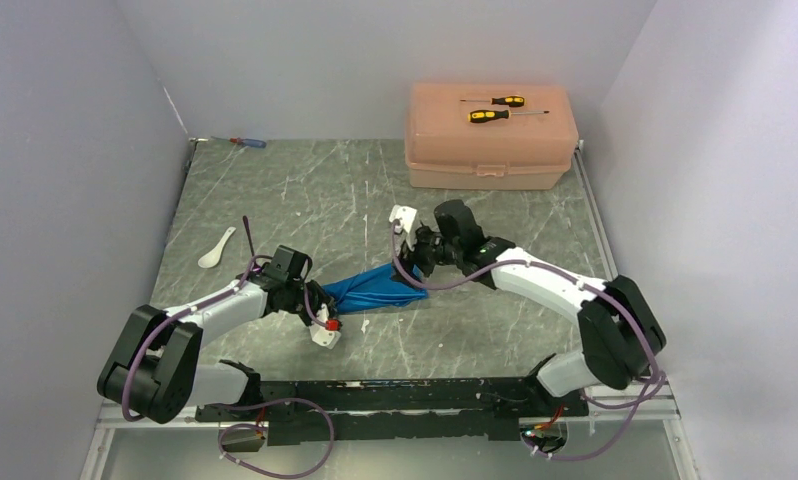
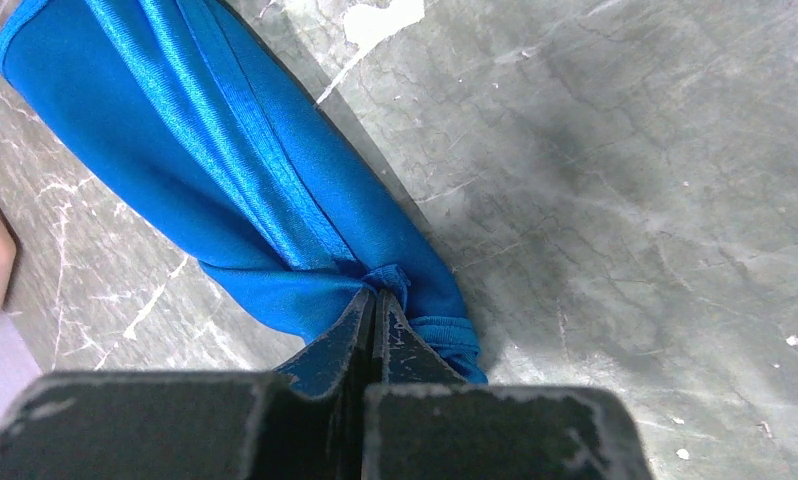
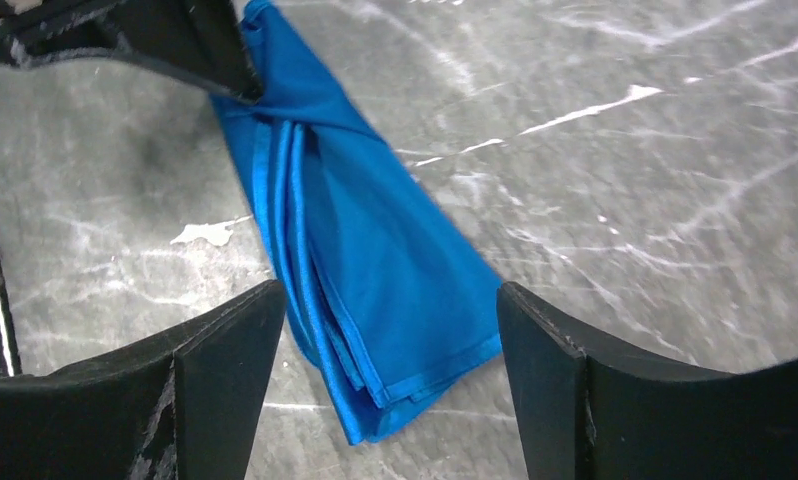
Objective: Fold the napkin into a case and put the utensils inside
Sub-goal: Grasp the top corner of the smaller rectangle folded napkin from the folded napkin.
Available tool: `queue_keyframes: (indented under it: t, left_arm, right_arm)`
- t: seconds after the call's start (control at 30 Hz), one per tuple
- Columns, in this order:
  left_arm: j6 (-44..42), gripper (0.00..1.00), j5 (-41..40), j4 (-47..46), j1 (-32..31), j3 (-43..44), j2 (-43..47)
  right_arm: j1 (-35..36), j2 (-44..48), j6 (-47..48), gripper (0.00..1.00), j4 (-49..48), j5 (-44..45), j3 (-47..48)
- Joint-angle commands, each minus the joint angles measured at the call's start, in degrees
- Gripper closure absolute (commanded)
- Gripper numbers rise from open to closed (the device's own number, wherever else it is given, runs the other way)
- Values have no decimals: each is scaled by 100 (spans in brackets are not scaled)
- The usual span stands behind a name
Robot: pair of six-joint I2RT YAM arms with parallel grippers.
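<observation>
The left gripper [image 2: 375, 312] is closed, its jaws pressed together on a bunched end of the napkin [image 2: 225, 180], where the blue cloth is gathered into a small knot of pleats. The right gripper [image 3: 390, 300] is held with its jaws wide apart and nothing between them is gripped. The napkin's free end is seen between the two fingers [image 3: 225, 370] from above. Whether the tips are touching the table [image 1: 305, 190] cannot be told.

The napkin [image 1: 380, 288] is stretched between the two grippers, a little toward the near edge from the middle of the table. It lies as a long, loosely layered strip with several hems showing at its free end, so no flat case is judged to have been formed yet.

The white spoon [image 1: 215, 250] and a slim dark purple piece taken to be the fork [image 1: 247, 235] are found near the left edge, well apart from the cloth. A peach box [image 1: 490, 150] sits at the far right corner.

Several failures can be expected from here. If only the upper layers are caught by the right jaws, the lower ones may be left behind and the strip twisted. If the pinched end is pulled, the whole cloth could be dragged and not folded. A pleated, uneven pouch may also be left too tight for the utensils to be slid in.
</observation>
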State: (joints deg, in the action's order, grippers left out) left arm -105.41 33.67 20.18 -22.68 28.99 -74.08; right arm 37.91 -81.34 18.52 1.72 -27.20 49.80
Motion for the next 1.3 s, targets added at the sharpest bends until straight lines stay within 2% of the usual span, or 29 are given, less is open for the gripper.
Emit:
queue_keyframes:
  t: [0.0, 0.2, 0.4, 0.6, 0.7, 0.87, 0.9, 0.97, 1.0, 1.03, 1.1, 1.13, 1.27]
  left_arm:
    - [2, 97, -163, 532, 44, -227, -126]
    - [75, 97, -225, 539, 44, -217, -126]
    - [87, 97, -198, 537, 44, -213, -102]
    - [37, 97, -164, 539, 44, -241, -84]
    - [54, 97, -166, 528, 44, -245, -86]
    - [54, 97, -230, 539, 44, -262, -82]
    - [55, 97, -221, 534, 44, -262, -78]
    - [47, 97, -204, 524, 51, -259, -79]
    - [47, 97, -193, 515, 47, -256, -80]
    - [46, 97, -182, 502, 44, -247, -73]
    - [71, 97, -185, 459, 42, -249, -86]
    - [78, 97, -194, 431, 47, -246, -91]
    - [55, 97, -203, 422, 53, -211, -97]
  right_arm:
    - [222, -421, 801, 18, 331, -672, 237]
    - [646, -1127, 977, 13, 266, -683, 531]
    - [1101, -1408, 1022, 11, -408, 223, 308]
    - [1297, -1570, 1204, 15, -856, 922, 67]
    - [1297, -1676, 1311, 16, -893, 942, 59]
    - [1268, -1825, 1508, 18, -393, 472, 266]
    - [1256, -1878, 1519, 20, -294, 464, 308]
    - [1214, -1971, 1574, 32, -82, 414, 420]
    - [1204, -2006, 1576, 40, 12, 398, 485]
    - [1179, -2028, 1571, 54, 62, 403, 527]
    - [1168, -1995, 1555, 70, 6, 467, 520]
    - [1174, -1946, 1537, 75, -71, 497, 491]
    - [1128, -1758, 1656, 82, 63, 317, 576]
